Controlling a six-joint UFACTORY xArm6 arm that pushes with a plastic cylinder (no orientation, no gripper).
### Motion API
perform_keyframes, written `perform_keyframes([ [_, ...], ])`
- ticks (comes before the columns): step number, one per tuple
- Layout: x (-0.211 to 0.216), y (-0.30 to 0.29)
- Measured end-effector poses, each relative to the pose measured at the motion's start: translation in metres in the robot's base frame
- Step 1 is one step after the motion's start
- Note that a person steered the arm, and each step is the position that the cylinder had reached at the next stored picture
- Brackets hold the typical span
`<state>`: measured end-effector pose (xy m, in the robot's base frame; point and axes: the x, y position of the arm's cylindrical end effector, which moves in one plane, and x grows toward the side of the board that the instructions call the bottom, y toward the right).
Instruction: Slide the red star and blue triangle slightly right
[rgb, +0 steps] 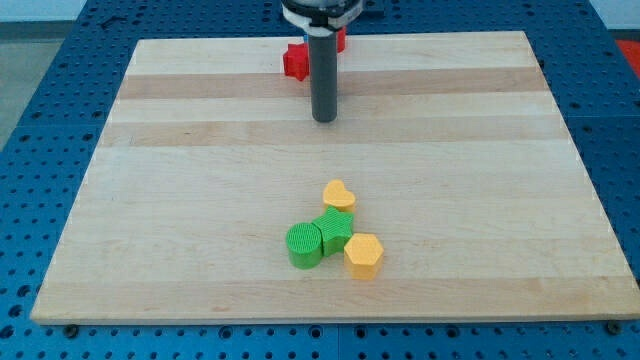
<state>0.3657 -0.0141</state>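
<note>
A red block (296, 61), probably the red star, lies near the board's top edge, partly hidden behind my rod. A second bit of red (340, 40) shows to the rod's right at the top edge. A bit of blue, probably the blue triangle, is visible between the red star and my rod. My tip (324, 119) rests on the board just below and to the right of the red block, close to it but apart.
A cluster sits at the lower middle of the wooden board (480, 200): a yellow heart (339, 195), a green star-like block (335, 228), a green cylinder (304, 245) and a yellow hexagon (364, 255), all touching or nearly so.
</note>
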Motion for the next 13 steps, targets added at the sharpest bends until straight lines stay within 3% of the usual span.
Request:
perform_keyframes([
  [2,-0.013,-0.056],
  [5,-0.095,-0.066],
  [9,-0.108,-0.079],
  [13,-0.134,-0.043],
])
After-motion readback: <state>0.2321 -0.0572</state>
